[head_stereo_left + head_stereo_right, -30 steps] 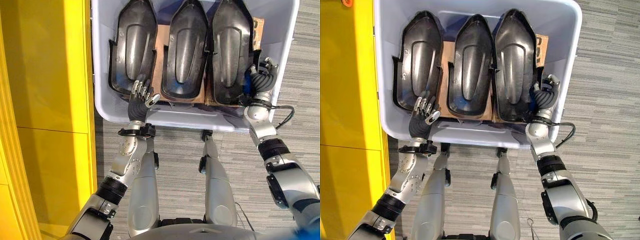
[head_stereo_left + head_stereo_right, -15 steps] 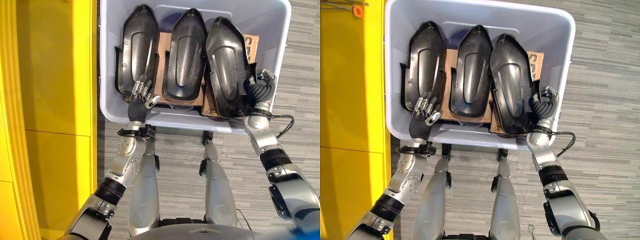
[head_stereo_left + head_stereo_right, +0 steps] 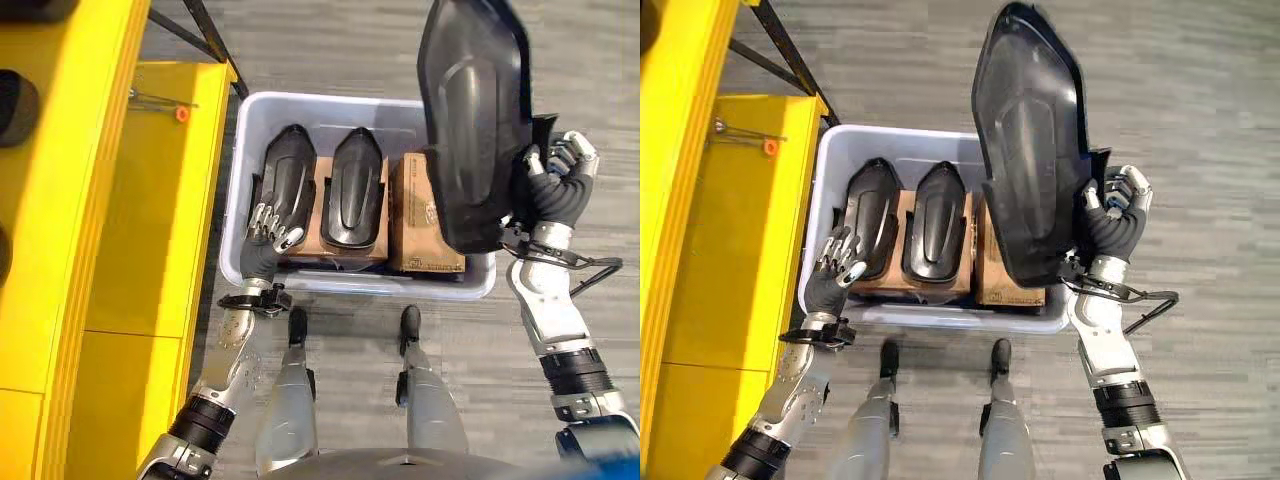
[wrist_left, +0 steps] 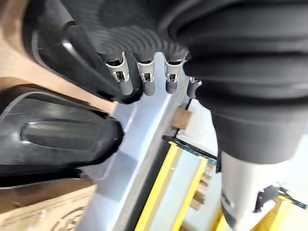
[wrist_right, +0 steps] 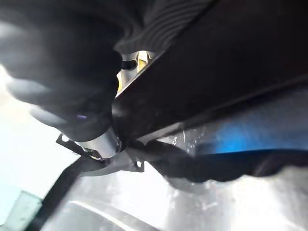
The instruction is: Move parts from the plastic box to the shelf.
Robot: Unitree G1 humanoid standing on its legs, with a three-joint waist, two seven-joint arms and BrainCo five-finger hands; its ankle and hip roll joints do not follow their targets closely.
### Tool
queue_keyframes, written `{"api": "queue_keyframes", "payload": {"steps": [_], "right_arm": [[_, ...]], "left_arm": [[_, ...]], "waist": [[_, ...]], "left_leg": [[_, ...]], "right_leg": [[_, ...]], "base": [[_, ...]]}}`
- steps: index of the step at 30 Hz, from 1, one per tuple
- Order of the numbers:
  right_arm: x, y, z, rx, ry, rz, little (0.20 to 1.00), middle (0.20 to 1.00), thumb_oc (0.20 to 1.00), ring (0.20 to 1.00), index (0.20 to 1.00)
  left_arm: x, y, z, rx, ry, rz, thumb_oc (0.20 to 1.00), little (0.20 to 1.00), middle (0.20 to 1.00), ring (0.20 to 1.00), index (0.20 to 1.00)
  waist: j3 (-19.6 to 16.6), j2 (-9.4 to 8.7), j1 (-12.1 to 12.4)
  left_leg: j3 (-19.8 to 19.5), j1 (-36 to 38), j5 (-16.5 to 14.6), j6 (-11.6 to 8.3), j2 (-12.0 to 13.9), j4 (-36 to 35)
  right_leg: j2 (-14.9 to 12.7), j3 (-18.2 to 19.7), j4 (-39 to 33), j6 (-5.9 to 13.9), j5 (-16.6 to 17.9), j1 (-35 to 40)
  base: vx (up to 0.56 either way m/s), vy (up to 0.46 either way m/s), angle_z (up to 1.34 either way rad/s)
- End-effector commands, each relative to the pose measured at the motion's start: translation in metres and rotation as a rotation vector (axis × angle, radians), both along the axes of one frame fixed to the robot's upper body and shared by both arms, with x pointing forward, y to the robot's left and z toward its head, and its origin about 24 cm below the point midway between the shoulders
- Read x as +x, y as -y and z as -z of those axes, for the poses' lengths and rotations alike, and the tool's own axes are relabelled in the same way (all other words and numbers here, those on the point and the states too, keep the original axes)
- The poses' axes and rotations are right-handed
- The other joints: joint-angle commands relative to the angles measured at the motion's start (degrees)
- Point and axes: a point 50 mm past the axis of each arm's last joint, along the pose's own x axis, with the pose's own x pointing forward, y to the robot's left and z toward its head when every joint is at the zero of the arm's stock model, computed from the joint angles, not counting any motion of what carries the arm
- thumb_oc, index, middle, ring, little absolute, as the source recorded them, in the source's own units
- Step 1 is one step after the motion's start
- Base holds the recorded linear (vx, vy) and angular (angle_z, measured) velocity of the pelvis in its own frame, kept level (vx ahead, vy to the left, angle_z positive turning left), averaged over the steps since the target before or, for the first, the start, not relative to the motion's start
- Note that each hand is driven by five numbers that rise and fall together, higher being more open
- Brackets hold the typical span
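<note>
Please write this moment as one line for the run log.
right hand: shut on black part, lifted above plastic box | left hand: open, at box's near-left | in box: two parts

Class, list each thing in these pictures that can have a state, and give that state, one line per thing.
Lifted black part: raised above the box, gripped at its edge.
Right hand: shut on the lifted black part.
Left hand: open, over the box's left side.
Plastic box: lidless, two black parts inside on cardboard.
Yellow shelf: beside the box.
</note>
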Motion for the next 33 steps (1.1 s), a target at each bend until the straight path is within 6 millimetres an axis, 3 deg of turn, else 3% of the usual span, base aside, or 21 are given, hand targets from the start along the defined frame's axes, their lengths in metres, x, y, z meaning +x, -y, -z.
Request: {"api": "queue_keyframes", "payload": {"steps": [1,8,12,13,17,18,19,20,21,25,27,29,30,31,32,33], "right_arm": [[-0.009,0.008,-0.015,-0.042,0.097,-0.040,0.200,0.200,0.200,0.200,0.200],[-0.018,0.000,0.011,0.083,0.004,-0.211,0.200,0.200,0.200,0.200,0.200],[-0.023,-0.005,0.030,0.094,-0.095,-0.278,0.200,0.200,0.200,0.200,0.200],[-0.026,-0.005,0.033,0.101,-0.115,-0.309,0.200,0.200,0.200,0.200,0.200],[-0.026,-0.010,0.025,0.080,-0.094,-0.357,0.200,0.200,0.200,0.200,0.200],[-0.018,-0.015,0.013,0.068,-0.045,-0.384,0.200,0.200,0.200,0.200,0.200],[-0.018,-0.015,0.013,0.067,-0.044,-0.384,0.200,0.200,0.200,0.200,0.200],[-0.015,-0.019,0.006,0.064,-0.017,-0.393,0.200,0.200,0.200,0.200,0.200],[-0.008,-0.022,-0.010,0.049,0.039,-0.390,0.200,0.200,0.200,0.200,0.200],[-0.003,-0.022,-0.023,0.002,0.081,-0.352,0.200,0.200,0.200,0.200,0.200],[-0.005,-0.019,-0.018,0.016,0.071,-0.331,0.200,0.200,0.200,0.200,0.200],[-0.012,-0.010,-0.009,0.048,0.047,-0.290,0.200,0.200,0.200,0.200,0.200],[-0.013,-0.008,-0.006,0.053,0.034,-0.279,0.200,0.200,0.200,0.200,0.200],[-0.018,0.000,0.002,0.070,0.009,-0.244,0.200,0.200,0.200,0.200,0.200],[-0.024,0.008,0.006,0.092,0.004,-0.202,0.200,0.200,0.200,0.200,0.200],[-0.031,0.014,0.020,0.113,-0.050,-0.164,0.200,0.200,0.200,0.200,0.200]], "left_arm": [[0.008,-0.009,-0.018,-0.004,0.095,0.002,1.000,1.000,1.000,1.000,1.000],[-0.003,-0.026,-0.008,-0.018,0.053,-0.057,1.000,1.000,1.000,1.000,1.000],[-0.013,-0.035,-0.002,-0.021,0.030,-0.080,1.000,1.000,1.000,1.000,1.000],[-0.017,-0.042,0.003,-0.019,0.011,-0.112,1.000,1.000,1.000,1.000,1.000],[-0.028,-0.049,0.013,-0.033,-0.032,-0.142,1.000,1.000,1.000,1.000,1.000],[-0.036,-0.048,0.021,-0.070,-0.063,-0.147,1.000,1.000,1.000,1.000,1.000],[-0.036,-0.048,0.021,-0.071,-0.063,-0.148,1.000,1.000,1.000,1.000,1.000],[-0.037,-0.047,0.022,-0.074,-0.068,-0.144,1.000,1.000,1.000,1.000,1.000],[-0.033,-0.041,0.022,-0.090,-0.066,-0.127,1.000,1.000,1.000,1.000,1.000],[-0.023,-0.033,0.018,-0.098,-0.041,-0.104,1.000,1.000,1.000,1.000,1.000],[-0.021,-0.030,0.017,-0.111,-0.039,-0.096,1.000,1.000,1.000,1.000,1.000],[-0.014,-0.023,0.013,-0.134,-0.026,-0.092,1.000,1.000,1.000,1.000,1.000],[-0.013,-0.021,0.013,-0.137,-0.022,-0.089,1.000,1.000,1.000,1.000,1.000],[-0.013,-0.019,0.010,-0.133,-0.017,-0.083,1.000,1.000,1.000,1.000,1.000],[-0.015,-0.018,0.014,-0.134,-0.033,-0.075,1.000,1.000,1.000,1.000,1.000],[-0.020,-0.028,0.018,-0.096,-0.051,-0.099,1.000,1.000,1.000,1.000,1.000]], "waist": [[-1.62,-0.68,-0.21],[-5.24,-0.14,-0.03],[-6.56,0.73,0.08],[-7.56,1.40,0.33],[-9.04,2.16,1.42],[-8.90,2.99,3.52],[-8.91,3.05,3.36],[-8.79,3.52,4.36],[-8.10,4.39,5.67],[-7.61,3.00,4.49],[-8.56,3.54,3.27],[-9.90,4.67,0.45],[-9.96,5.05,-0.03],[-10.66,6.70,-0.89],[-10.73,7.00,-1.07],[-10.46,6.30,0.11]], "left_leg": [[0.36,1.44,0.54,1.22,0.30,-0.03],[0.94,7.03,1.19,0.76,1.62,-2.21],[0.78,10.39,0.78,0.67,3.11,-1.95],[0.03,11.80,0.82,0.30,4.37,-1.18],[-1.30,13.48,2.33,-0.54,6.84,-1.14],[-3.85,12.41,6.69,-1.67,8.66,-1.15],[-4.02,12.35,6.80,-1.73,8.71,-1.25],[-4.96,11.66,9.07,-2.35,8.99,-2.15],[-5.90,8.83,14.00,-3.30,8.68,-3.17],[-1.69,8.84,8.43,-1.48,6.93,8.51],[1.69,12.25,6.77,-1.33,8.65,9.43],[5.69,18.19,6.72,-2.03,11.55,10.16],[5.66,19.26,6.04,-2.20,11.32,9.70],[5.69,22.35,0.17,-1.76,9.74,3.85],[7.86,22.38,-1.74,-1.62,9.46,1.21],[8.02,22.80,-5.09,-0.62,6.95,-0.23]], "right_leg": [[1.42,0.17,4.99,0.55,-3.44,2.75],[2.40,-0.06,5.63,0.46,-5.10,6.53],[3.56,-0.19,10.84,-0.38,-9.05,8.23],[4.73,-0.91,13.68,-1.09,-11.59,9.28],[7.20,-2.63,15.07,-2.76,-14.11,11.63],[9.60,-4.43,14.12,-4.68,-14.96,12.81],[9.66,-4.58,14.04,-4.73,-14.92,12.83],[10.05,-5.35,13.47,-5.08,-15.03,12.92],[9.56,-8.47,12.40,-5.56,-14.60,12.26],[5.31,-12.51,11.46,-6.03,-12.08,9.92],[4.27,-15.04,11.56,-6.33,-12.21,9.59],[2.12,-19.82,13.71,-6.43,-12.49,9.01],[1.49,-20.70,14.64,-6.22,-12.42,8.84],[-0.05,-20.97,18.20,-4.39,-12.84,7.61],[-2.44,-22.08,19.80,-3.44,-11.96,7.52],[-6.41,-23.69,20.61,-1.24,-9.60,8.94]], "base": [[0.06,0.009,-0.01],[0.04,-0.013,-0.04],[0.06,-0.070,0.01],[0.06,-0.218,0.19],[0.00,-0.219,0.25],[-0.09,-0.327,0.17],[-0.14,-0.308,0.26],[-0.19,-0.098,0.54],[-0.23,-0.117,0.80],[-0.24,-0.054,1.40],[-0.12,0.021,0.89],[-0.08,0.098,1.67],[-0.01,0.222,2.00],[0.05,0.321,2.11],[0.11,0.533,2.10],[0.07,0.406,1.49]]}}
